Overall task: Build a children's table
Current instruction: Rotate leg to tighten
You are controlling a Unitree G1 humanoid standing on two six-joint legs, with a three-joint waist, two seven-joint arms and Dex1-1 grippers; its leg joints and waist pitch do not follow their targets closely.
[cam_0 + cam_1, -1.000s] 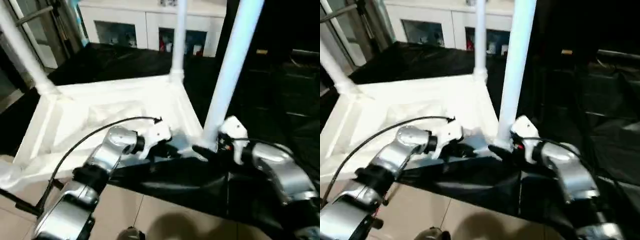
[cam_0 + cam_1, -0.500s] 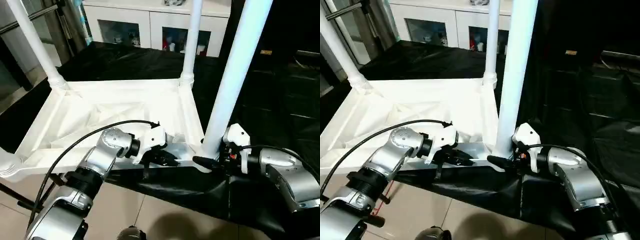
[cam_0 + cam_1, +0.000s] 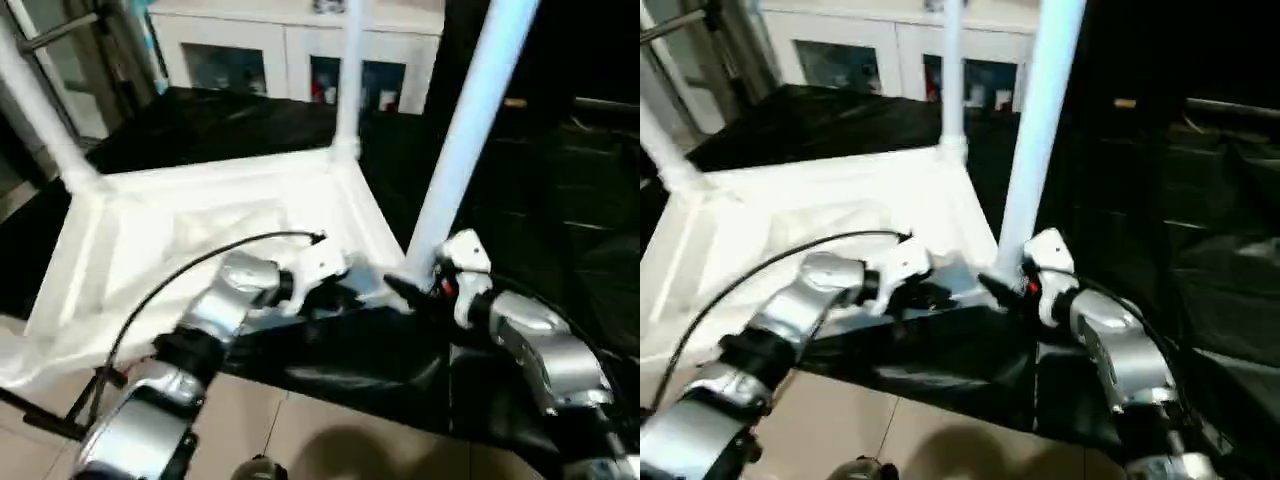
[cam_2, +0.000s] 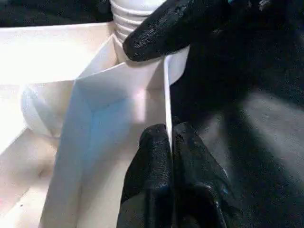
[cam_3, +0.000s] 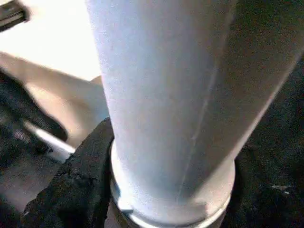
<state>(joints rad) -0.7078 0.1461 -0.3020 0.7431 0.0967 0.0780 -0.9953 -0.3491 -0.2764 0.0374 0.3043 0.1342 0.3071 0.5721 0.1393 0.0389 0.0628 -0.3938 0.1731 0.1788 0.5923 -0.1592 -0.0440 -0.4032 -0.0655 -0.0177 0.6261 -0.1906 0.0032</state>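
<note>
Two grippers at table top [image 3: 200, 230] near corner: left gripper [image 4: 170, 137] pinched on rim, right gripper [image 3: 405, 292] narrowing around leg [image 3: 460, 150] base since a second ago; seating probably nearly done.

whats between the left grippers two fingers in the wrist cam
The thin white rim wall of the table top. In the left wrist view, the left gripper is shut on that edge, beside the near corner leg.

A black-draped work surface [image 3: 240, 125] carries the upturned white table top [image 3: 200, 240], ribbed underside up and white legs [image 3: 470, 130] rising from its corner sockets, the near corner by the cloth's edge above tan floor tiles [image 3: 330, 440].
</note>
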